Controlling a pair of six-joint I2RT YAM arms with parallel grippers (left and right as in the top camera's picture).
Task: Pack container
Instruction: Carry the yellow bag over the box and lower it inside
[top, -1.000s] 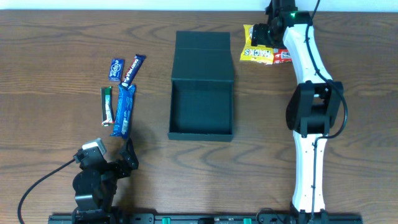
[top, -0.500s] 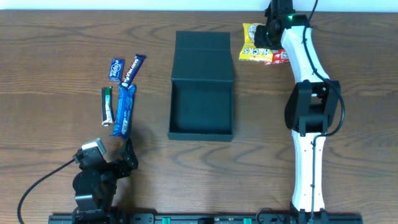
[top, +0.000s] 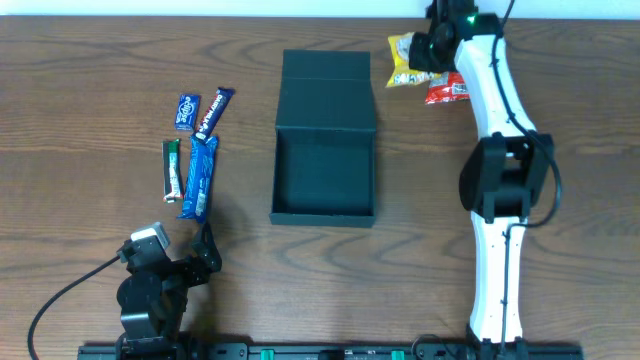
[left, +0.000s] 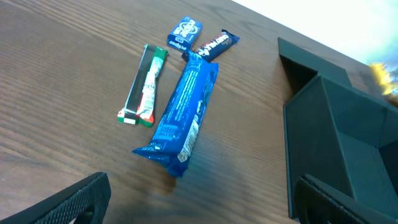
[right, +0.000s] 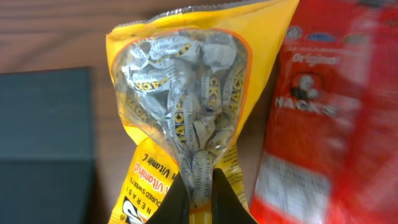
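The right gripper (right: 198, 194) pinches the yellow candy bag (right: 186, 93) narrowly by a bunched fold near its middle, so the pouch hangs loose. I judge the step in hand to be carrying it over. Lift well clear of the red bag (top: 445, 92) touching its 3 o'clock side, then clear the wall. The open container (top: 324, 170) sits mid-table, well apart at the gripper's 7 o'clock. The left gripper (left: 202, 202) rests wide and empty.

Container (top: 324, 170) in overhead, left-wrist views

Probably a lab (robot-arm table (top: 90, 60)).
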